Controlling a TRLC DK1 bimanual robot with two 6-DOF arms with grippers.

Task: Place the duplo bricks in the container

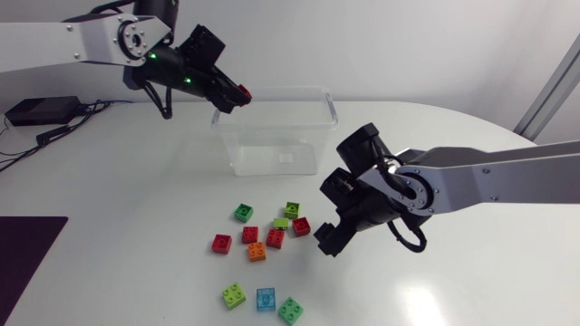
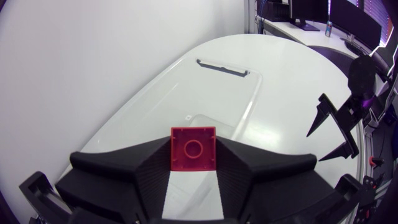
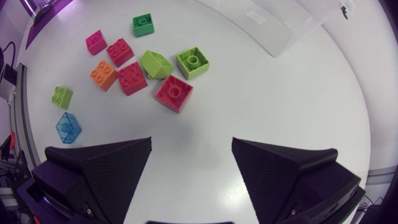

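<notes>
My left gripper [image 1: 237, 92] is shut on a red duplo brick [image 1: 245, 91] and holds it above the left rim of the clear plastic container [image 1: 276, 136]. In the left wrist view the red brick [image 2: 193, 148] sits between the fingers with the container [image 2: 211, 93] just ahead and below. My right gripper [image 1: 326, 215] hangs open low over the table, right of a cluster of loose bricks. In the right wrist view a red brick [image 3: 174, 93] lies closest ahead of the open right gripper [image 3: 193, 168], with a lime brick [image 3: 193, 61] beyond it.
Several more bricks lie ahead of the right gripper: orange [image 3: 103, 74], red [image 3: 132, 78], green [image 3: 143, 24], blue [image 3: 68, 126]. A lime, a blue [image 1: 265, 299] and a green brick sit near the table's front. A black box [image 1: 36, 110] with cables lies at far left.
</notes>
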